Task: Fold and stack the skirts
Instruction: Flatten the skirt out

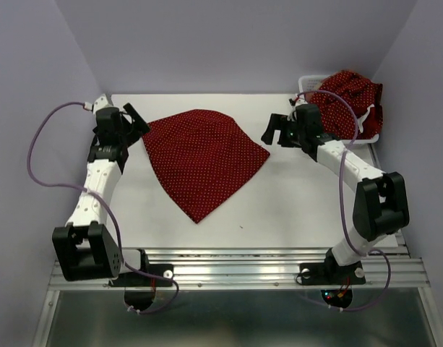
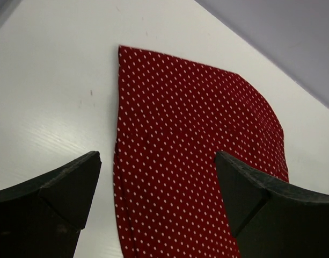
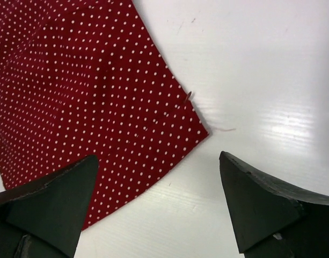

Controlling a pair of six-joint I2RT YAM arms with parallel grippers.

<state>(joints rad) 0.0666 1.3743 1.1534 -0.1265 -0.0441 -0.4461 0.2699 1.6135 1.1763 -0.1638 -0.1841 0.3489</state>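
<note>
A dark red polka-dot skirt (image 1: 201,159) lies flat on the white table, its narrow end toward the near edge. It also shows in the left wrist view (image 2: 196,150) and in the right wrist view (image 3: 83,91). My left gripper (image 1: 138,121) is open and empty, over the skirt's far left corner. My right gripper (image 1: 273,131) is open and empty, just right of the skirt's right corner (image 3: 199,131). A second dark red polka-dot skirt (image 1: 347,97) is bunched in the white mesh basket (image 1: 373,137) at the far right. The plaid skirt is out of view.
The basket stands in the far right corner against the grey-lilac walls. A metal rail (image 1: 235,271) runs along the table's near edge by the arm bases. Bare white table (image 1: 308,202) lies right of and in front of the flat skirt.
</note>
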